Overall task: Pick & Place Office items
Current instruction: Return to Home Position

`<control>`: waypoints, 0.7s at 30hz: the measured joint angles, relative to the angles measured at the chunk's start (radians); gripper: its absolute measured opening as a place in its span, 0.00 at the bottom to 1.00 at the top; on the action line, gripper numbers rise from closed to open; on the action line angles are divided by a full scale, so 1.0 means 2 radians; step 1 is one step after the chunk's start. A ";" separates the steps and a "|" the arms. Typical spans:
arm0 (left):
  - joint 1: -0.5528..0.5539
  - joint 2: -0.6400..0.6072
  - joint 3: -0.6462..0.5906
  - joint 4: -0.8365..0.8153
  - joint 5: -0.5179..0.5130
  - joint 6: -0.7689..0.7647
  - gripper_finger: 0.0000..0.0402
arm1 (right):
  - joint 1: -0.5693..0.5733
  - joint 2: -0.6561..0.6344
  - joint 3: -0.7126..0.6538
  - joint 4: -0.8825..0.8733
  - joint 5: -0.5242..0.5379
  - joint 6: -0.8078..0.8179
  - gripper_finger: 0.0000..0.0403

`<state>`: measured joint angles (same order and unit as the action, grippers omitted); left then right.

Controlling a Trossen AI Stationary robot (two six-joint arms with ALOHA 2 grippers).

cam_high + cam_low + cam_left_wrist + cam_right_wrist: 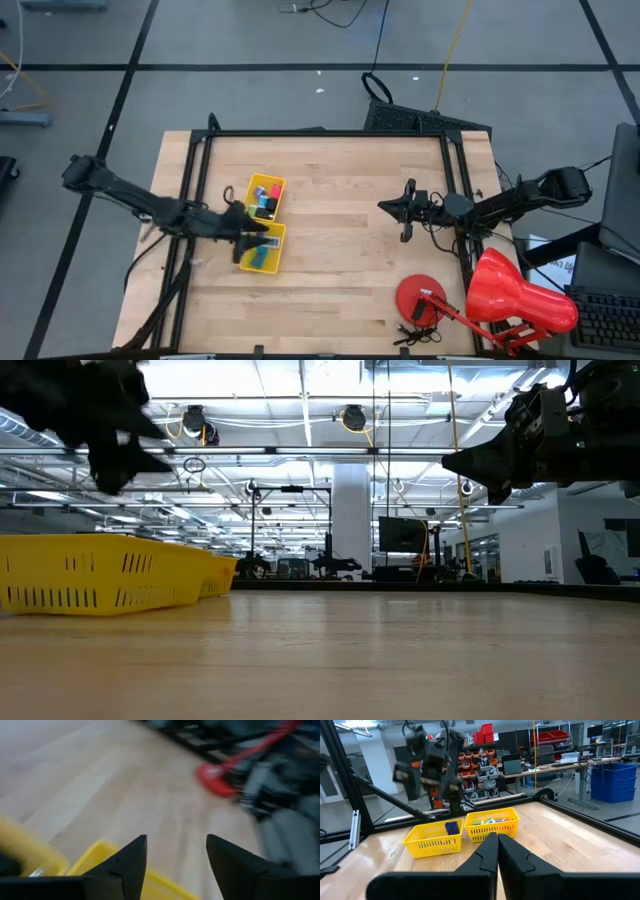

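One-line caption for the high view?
Left gripper open above two yellow baskets holding items; right gripper shut over the table.

High straight down; low tabletop-level; both share yellow baskets.

Office items: small stationery pieces, all held in two yellow baskets set end to end on the table's left half.
- Upper basket in the high view: several pieces bunched together, pink-red, teal and dark; in the right wrist view, green, pink and white tops just reach its rim. Single shapes cannot be told.
- Lower basket: a teal piece, and a blue one standing upright against the wall nearest the other basket.
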<state>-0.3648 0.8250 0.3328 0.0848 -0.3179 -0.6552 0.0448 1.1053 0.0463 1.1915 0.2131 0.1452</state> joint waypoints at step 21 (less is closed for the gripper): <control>0.041 -0.349 -0.157 -0.008 0.042 0.296 0.54 | 0.000 0.000 0.000 0.000 0.000 0.000 0.00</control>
<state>-0.2824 0.1267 0.0185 0.0686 -0.2340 -0.0628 0.0448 1.1050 0.0460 1.1925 0.2123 0.1452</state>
